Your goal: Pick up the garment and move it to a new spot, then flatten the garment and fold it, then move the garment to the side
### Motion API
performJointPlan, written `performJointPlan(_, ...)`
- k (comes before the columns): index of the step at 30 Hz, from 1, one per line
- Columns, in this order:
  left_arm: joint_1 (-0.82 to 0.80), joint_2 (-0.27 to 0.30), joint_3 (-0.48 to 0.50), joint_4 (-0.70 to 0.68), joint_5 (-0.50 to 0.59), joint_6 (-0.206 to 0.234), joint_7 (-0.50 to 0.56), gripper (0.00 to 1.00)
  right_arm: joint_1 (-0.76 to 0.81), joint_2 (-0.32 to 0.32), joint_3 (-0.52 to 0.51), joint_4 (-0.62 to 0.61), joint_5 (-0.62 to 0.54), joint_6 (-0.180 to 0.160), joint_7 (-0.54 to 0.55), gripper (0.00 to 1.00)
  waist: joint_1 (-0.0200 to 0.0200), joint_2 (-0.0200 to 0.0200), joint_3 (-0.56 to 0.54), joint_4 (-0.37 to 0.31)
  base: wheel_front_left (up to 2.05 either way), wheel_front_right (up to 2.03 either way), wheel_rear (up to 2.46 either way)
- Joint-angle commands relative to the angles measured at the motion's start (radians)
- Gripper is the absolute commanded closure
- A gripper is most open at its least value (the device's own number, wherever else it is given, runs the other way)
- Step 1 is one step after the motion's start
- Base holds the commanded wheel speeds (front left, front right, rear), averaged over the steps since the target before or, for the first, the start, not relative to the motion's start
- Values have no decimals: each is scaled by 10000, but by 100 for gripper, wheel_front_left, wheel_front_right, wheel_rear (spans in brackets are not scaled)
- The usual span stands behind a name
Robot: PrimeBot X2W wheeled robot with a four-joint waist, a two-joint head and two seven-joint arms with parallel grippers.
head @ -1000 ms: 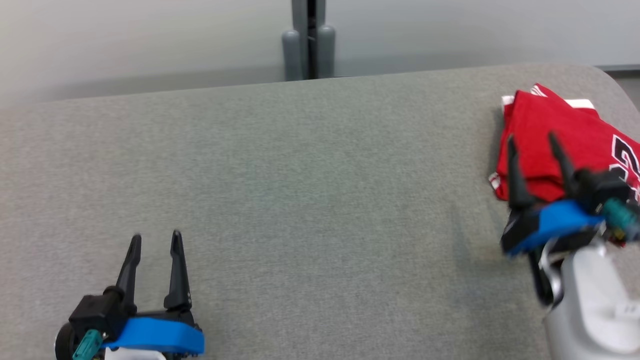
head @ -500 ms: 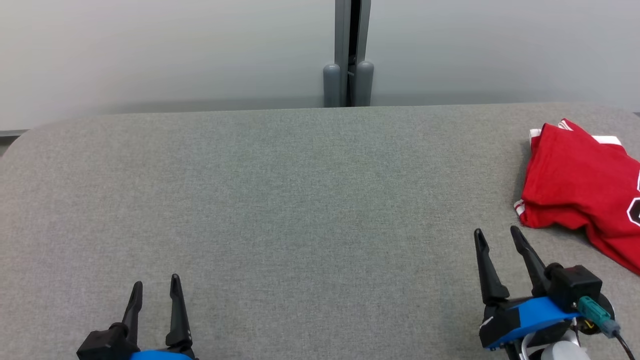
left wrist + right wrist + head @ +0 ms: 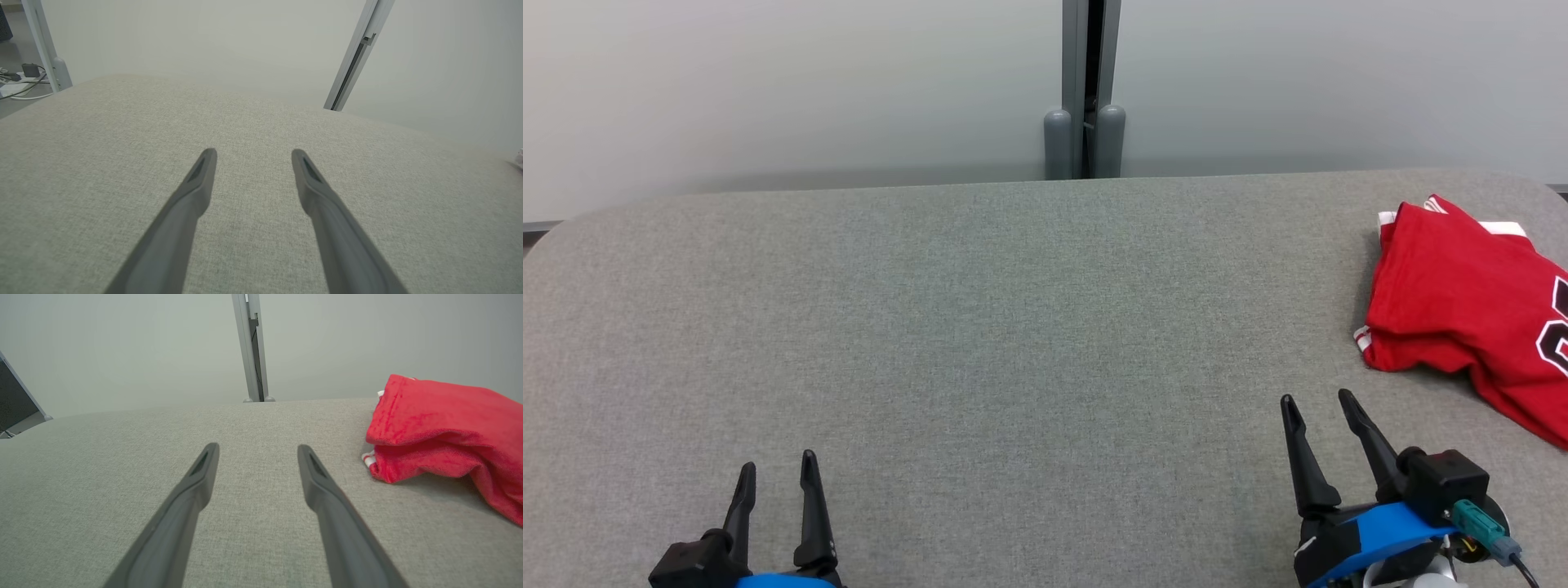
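Folded red garment (image 3: 1462, 302) at right edge of frame, near the rounded corner of the grey woven table (image 3: 1013, 327); a stray nudge could slide the soft, limp jersey knit off or undo its layers; left gripper (image 3: 778, 461), lower left, and right gripper (image 3: 1315, 398), lower right, stand spread, holding nothing; fingers (image 3: 810, 506) dark, tapered, rigid

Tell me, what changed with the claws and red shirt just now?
The right gripper drew back from over the folded red jersey with white trim toward the robot, open and empty; they are now apart. The head view also shifted. The left gripper stayed open and low, and the jersey stayed on the grey fabric table.
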Motion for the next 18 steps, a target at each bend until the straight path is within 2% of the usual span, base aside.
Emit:
performJointPlan(1,-30,34,-25,27,-20,-15,-53,0,73,-23,25,22,25,1,-55,0,0,0,-2,-5,0,0,0)
performJointPlan(4,-83,14,-31,67,-91,-21,-51,0,44,-23,39,41,41,1,-74,0,0,0,-11,-1,0,0,0)
performJointPlan(5,-96,25,-55,85,-68,-16,-24,100,38,-23,51,48,63,1,-80,100,0,0,-15,1,0,0,0)
performJointPlan(10,9,-105,4,328,-212,-23,71,100,40,19,36,264,140,0,39,100,0,0,-18,0,0,0,0)
performJointPlan(18,-202,-181,266,294,-1558,-195,485,100,15,-15,-95,155,1782,0,390,100,0,0,-68,38,0,0,0)
